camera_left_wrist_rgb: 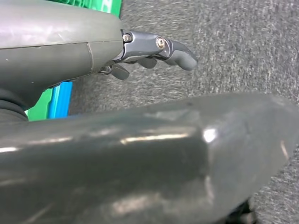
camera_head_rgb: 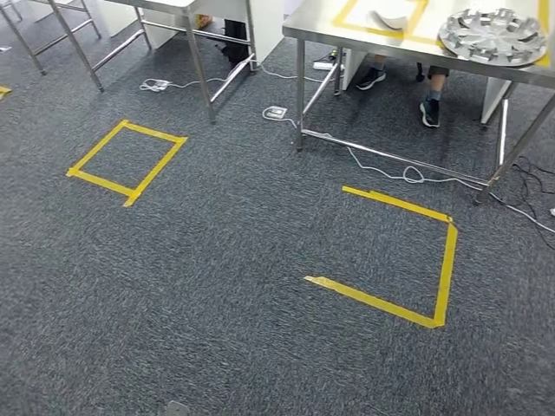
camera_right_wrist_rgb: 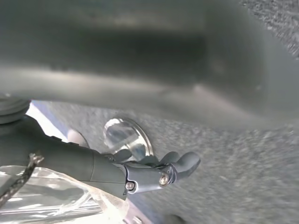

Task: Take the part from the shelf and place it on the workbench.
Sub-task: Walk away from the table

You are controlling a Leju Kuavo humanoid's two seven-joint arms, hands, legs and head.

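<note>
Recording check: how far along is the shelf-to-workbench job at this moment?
Possibly done: a silver wheel cover lies on the steel table, though I cannot tell if it is this run's part. In hand: the left hand hangs over carpet holding nothing; something shiny sits beside the right hand, grip unclear. Left: if that cover isn't it, fetching and placing.

No readable text, labels, brands or numbers in any view. Only signs are floor markings: a closed yellow tape square [camera_head_rgb: 126, 161] on the carpet, and an open three-sided yellow tape outline [camera_head_rgb: 399, 257] on the carpet just in front of the steel surface [camera_head_rgb: 367, 42]. More yellow tape forms a box outline [camera_head_rgb: 376, 19] on top of that surface. Green and blue panels [camera_left_wrist_rgb: 53, 100] in the left wrist view carry nothing legible.
</note>
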